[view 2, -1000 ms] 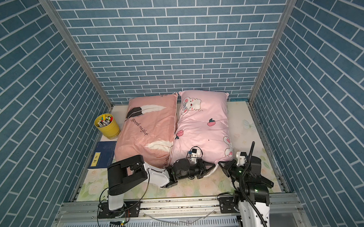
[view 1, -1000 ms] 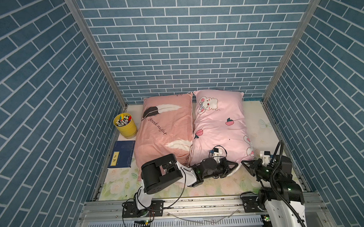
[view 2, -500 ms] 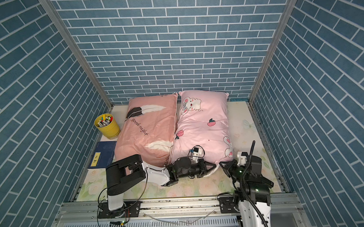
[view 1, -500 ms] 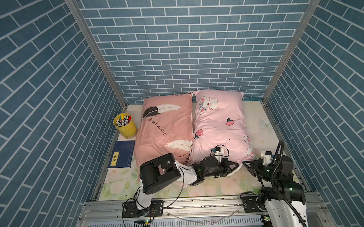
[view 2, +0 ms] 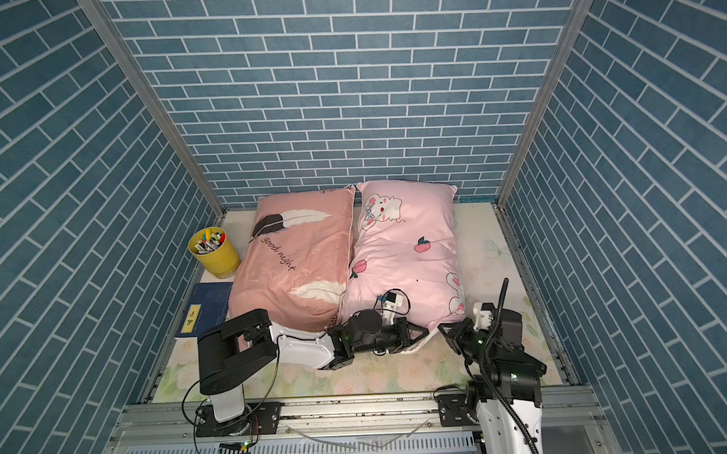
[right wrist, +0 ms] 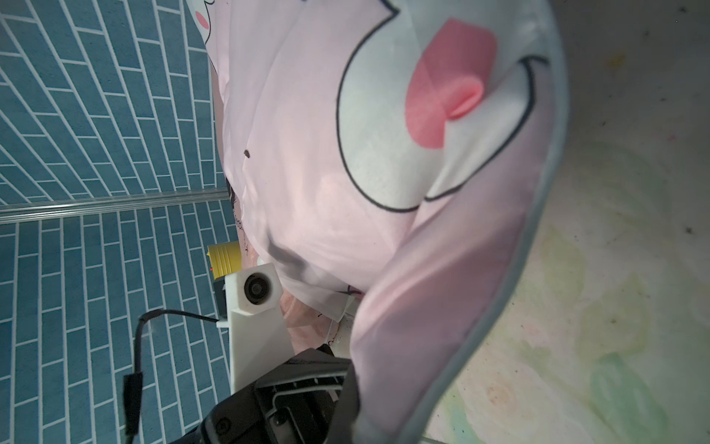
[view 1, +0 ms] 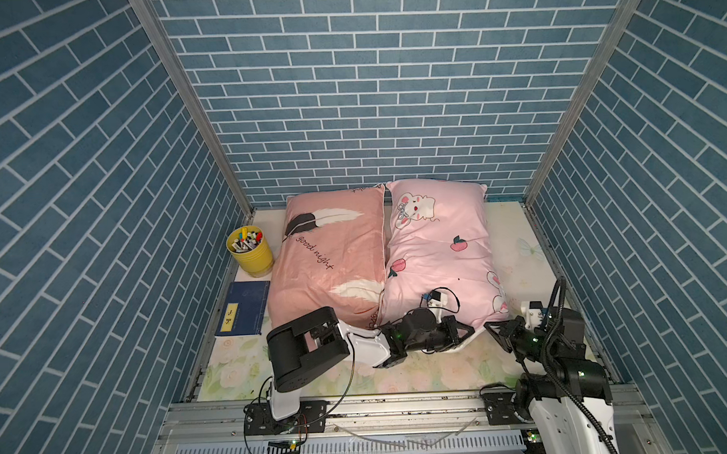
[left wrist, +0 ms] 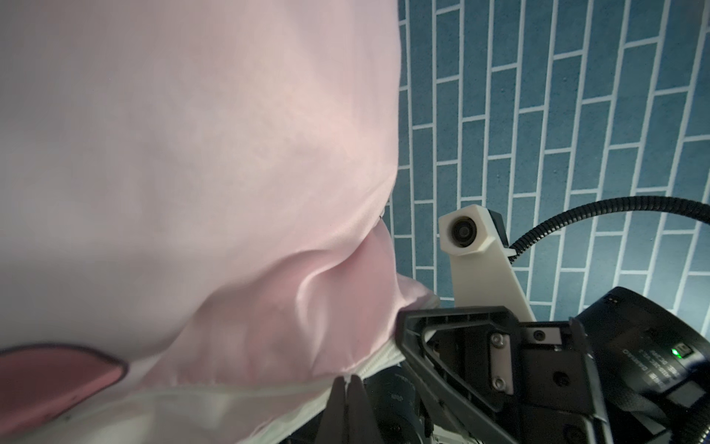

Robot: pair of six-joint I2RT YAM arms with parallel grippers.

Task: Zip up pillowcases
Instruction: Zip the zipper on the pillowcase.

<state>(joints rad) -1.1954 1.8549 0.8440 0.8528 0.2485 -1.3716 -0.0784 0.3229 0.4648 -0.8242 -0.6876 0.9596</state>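
Your two arms work over a pale floral mat [view 1: 437,371], boxed in on three sides by blue brick-pattern walls [view 1: 373,90]. The salmon-pink pillowcase [view 1: 329,254] lies touching the light-pink pillowcase [view 1: 441,242], and both reach the back wall. A yellow cup [view 1: 254,256] of pens and a dark blue book [view 1: 244,307] sit along the left wall. Your left gripper [view 1: 469,330], jaws pressed together, meets the light-pink case's near white hem; whether it pinches cloth cannot be told. Your right gripper [view 1: 491,327] is clamped on that case's near right corner.
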